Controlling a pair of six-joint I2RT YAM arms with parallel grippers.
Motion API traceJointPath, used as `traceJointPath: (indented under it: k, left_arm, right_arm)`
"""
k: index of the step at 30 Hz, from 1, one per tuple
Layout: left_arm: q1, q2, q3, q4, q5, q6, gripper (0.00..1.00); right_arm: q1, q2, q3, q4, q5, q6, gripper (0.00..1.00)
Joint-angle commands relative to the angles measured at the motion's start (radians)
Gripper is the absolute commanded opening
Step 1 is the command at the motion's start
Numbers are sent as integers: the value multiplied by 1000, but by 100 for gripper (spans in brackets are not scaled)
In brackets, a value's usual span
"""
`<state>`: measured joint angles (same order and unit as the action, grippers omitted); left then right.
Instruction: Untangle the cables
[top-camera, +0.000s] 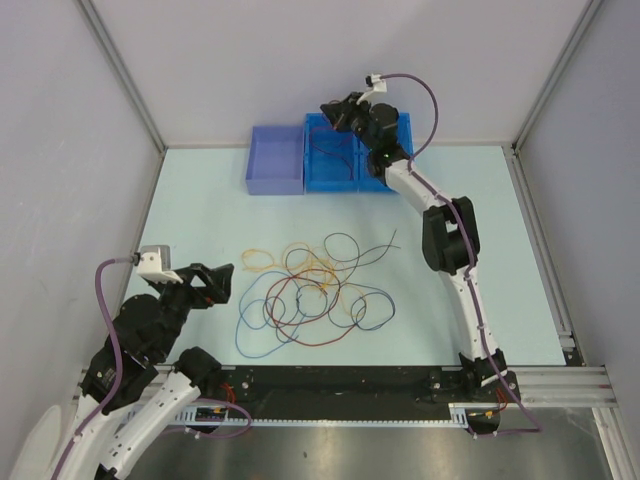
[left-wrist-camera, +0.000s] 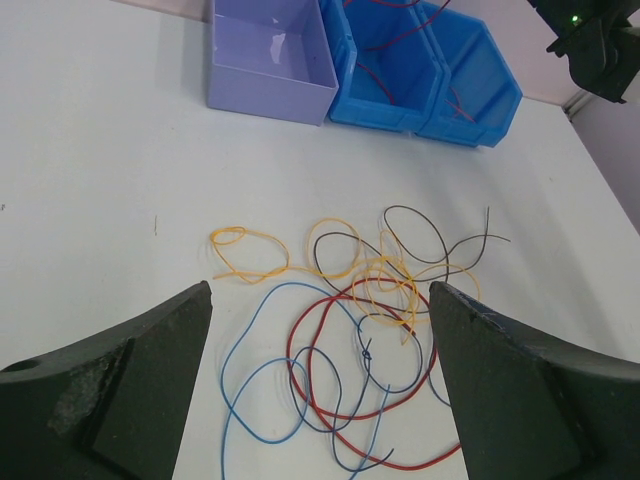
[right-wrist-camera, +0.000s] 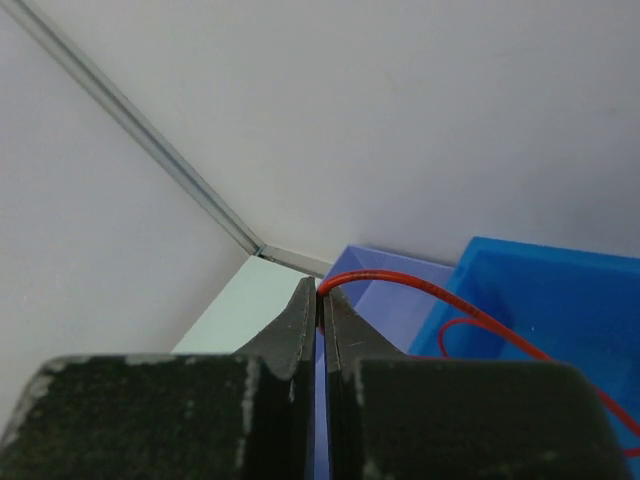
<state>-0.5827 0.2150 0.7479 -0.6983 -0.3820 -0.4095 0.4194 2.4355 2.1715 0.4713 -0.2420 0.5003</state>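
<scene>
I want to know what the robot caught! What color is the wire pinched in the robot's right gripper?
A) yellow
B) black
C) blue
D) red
D: in the right wrist view the right gripper is shut on a red cable that runs out over the blue bin.

Right hand pinched shut on a red cable (trailing right), above blue bin, purple bin.
</scene>
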Motion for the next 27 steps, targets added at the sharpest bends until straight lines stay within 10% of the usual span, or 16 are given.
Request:
traceJointPath:
  k: [1, 7, 13, 27]
  left_arm:
    - [18, 11, -7, 20, -5, 6, 95]
    - [20, 9, -9, 22, -3, 6, 95]
    - [20, 6, -9, 25, 0, 8, 94]
    - [21, 7, -5, 19, -9, 3, 95]
  right_arm:
    - [-10, 68, 80, -54, -37, 118, 0]
    - [-18, 108, 132, -97, -68, 193, 2]
    - [-19, 71, 156, -178, -141, 215, 62]
    - [-36, -222, -129, -681, -212, 274, 74]
